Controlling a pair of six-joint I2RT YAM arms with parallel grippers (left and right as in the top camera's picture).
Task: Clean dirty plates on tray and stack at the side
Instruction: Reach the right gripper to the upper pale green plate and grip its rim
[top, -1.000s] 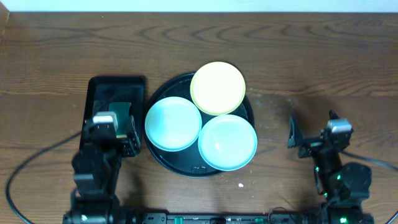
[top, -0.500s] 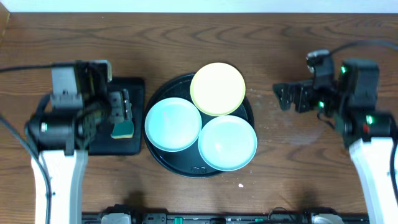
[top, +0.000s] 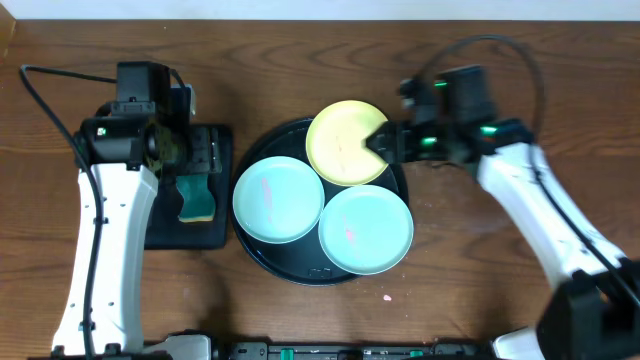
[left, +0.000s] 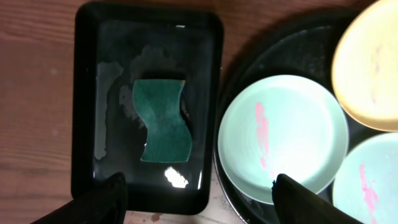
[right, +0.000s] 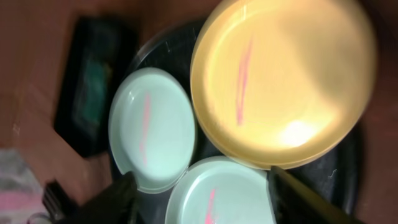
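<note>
Three plates lie on the round black tray (top: 296, 268): a yellow plate (top: 345, 145) at the back, a mint plate (top: 278, 199) at the left and a mint plate (top: 365, 229) at the front right. Each has a reddish smear. My left gripper (top: 192, 158) is open and empty above the rectangular tray. My right gripper (top: 380, 144) is open and empty over the yellow plate's right edge. The left wrist view shows the rectangular tray between my open fingers (left: 199, 202). The right wrist view shows the yellow plate (right: 283, 81) and both mint plates (right: 152, 127) ahead of my open fingers (right: 208, 202).
A smaller rectangular black tray (top: 160, 232) left of the round tray holds a teal sponge (top: 197, 203), which also shows in the left wrist view (left: 163, 121). The tray's floor looks wet. A cable loops from my left arm at the far left.
Both arms have swung out from the table's front edge. The left gripper now hangs over the sponge tray, the right over the yellow plate. The plates have not moved.
</note>
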